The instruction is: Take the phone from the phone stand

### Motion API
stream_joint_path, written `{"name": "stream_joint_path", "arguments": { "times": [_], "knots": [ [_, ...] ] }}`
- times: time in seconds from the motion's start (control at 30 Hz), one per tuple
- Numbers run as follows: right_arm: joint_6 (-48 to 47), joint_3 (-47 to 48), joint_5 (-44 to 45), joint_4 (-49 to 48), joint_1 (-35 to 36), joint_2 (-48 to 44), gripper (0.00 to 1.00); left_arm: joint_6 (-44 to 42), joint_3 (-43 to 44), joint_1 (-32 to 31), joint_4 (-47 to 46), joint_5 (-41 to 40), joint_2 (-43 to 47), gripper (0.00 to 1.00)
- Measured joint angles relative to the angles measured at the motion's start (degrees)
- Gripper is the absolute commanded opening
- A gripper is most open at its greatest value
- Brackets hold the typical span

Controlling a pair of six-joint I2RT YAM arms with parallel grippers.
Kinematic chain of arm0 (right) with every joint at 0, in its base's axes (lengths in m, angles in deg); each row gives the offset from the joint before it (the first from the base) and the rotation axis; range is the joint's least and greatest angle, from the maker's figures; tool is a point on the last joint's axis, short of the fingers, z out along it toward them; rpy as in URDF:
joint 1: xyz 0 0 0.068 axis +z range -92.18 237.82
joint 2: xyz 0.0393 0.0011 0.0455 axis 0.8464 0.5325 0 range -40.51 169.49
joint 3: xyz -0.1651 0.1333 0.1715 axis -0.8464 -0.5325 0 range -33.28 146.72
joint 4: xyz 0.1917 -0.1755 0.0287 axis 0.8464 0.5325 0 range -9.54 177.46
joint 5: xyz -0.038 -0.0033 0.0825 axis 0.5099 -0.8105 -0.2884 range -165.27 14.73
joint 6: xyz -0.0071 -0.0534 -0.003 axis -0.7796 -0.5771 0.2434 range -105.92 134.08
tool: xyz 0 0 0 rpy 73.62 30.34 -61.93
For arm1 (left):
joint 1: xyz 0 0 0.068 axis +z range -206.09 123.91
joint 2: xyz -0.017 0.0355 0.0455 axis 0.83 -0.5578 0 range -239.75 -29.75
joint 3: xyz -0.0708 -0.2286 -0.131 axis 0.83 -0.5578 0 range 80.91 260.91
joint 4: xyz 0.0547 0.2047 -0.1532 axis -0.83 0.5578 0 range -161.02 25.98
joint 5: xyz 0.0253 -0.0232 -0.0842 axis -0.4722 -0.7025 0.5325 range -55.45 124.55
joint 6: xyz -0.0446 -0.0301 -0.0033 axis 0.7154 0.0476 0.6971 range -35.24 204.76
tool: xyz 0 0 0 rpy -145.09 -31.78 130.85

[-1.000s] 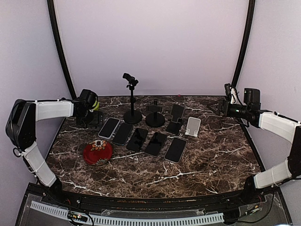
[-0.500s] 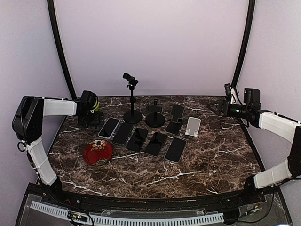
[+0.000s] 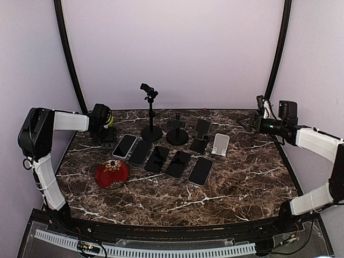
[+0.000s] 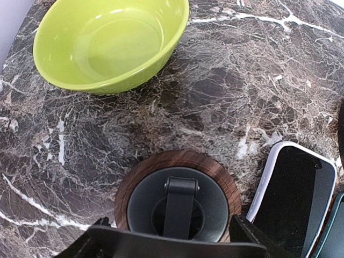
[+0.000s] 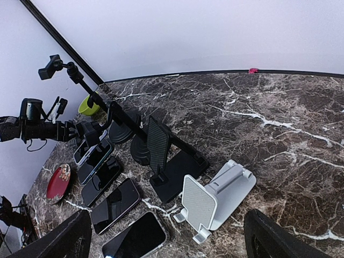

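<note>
ana: left arm's shoulder and elbow have swung nearer to the table since a second ago; its wrist stayed at the far left corner. where is the phone?

ben: the dark flat phone [image 5: 157, 141] leans upright on the round wood-rimmed phone stand, at the far left, under the left gripper. only the right gripper is well apart from it.

ana: and the jaws?

ben: the left gripper [image 4: 169, 223] hangs over the round wood-rimmed stand base [image 4: 134, 188], jaws closing on both sides of the phone, near the lime green bowl [image 4: 110, 43]. the right gripper [image 3: 242, 121] is in the air at the far right, jaws wide apart, holding nothing.
</note>
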Motion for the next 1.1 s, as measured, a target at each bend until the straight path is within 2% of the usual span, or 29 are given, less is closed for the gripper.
{"name": "stream_joint_path", "arguments": {
  "times": [0.23,0.5,0.73,0.97,1.1],
  "knots": [
    [0.00,0.00,-0.02,0.00,0.00,0.00,0.99,-1.18,-0.17,0.00,0.90,-1.79,1.57,0.62],
    [0.00,0.00,-0.11,0.00,0.00,0.00,0.99,-2.56,-0.22,0.00,1.57,-1.97,6.34,0.59],
    [0.00,0.00,-0.11,0.00,0.00,0.00,0.99,-5.64,2.12,-1.55,4.31,2.97,8.90,0.59],
    [0.00,0.00,-0.11,0.00,0.00,0.00,0.99,-8.66,9.86,-6.05,4.83,4.48,8.28,0.59],
    [0.00,0.00,-0.09,0.00,0.00,0.00,0.99,-10.12,19.98,-5.86,4.61,4.76,1.51,0.59]
  ]
}}
